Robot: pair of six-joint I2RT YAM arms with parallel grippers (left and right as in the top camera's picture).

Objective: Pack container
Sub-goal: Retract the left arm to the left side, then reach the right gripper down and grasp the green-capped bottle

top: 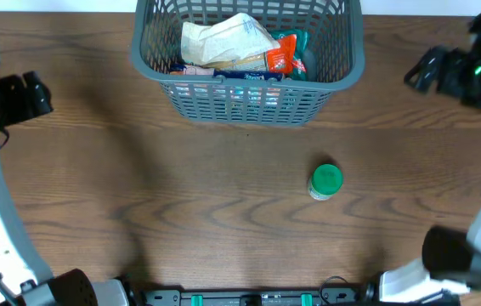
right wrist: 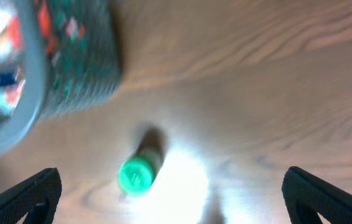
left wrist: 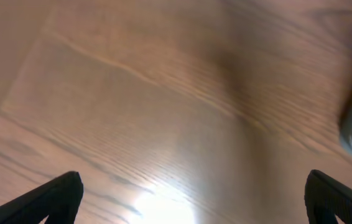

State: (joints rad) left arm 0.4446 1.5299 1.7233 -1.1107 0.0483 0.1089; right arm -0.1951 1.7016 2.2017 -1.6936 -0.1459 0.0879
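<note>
Container (top: 242, 104): far centre of the table (top: 96, 187), part-filled with packets (top: 228, 42). Green-lidded jar (top: 325, 181): outside it, apart, still to pack. Left gripper (left wrist: 194, 199), right gripper (right wrist: 173, 198): both spread wide, empty. I judge the right one must descend onto the jar next.

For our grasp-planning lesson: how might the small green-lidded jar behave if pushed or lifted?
The jar looks round, so a sideways push may roll or tip it. Small beside the container, it is probably light and stiff.
</note>
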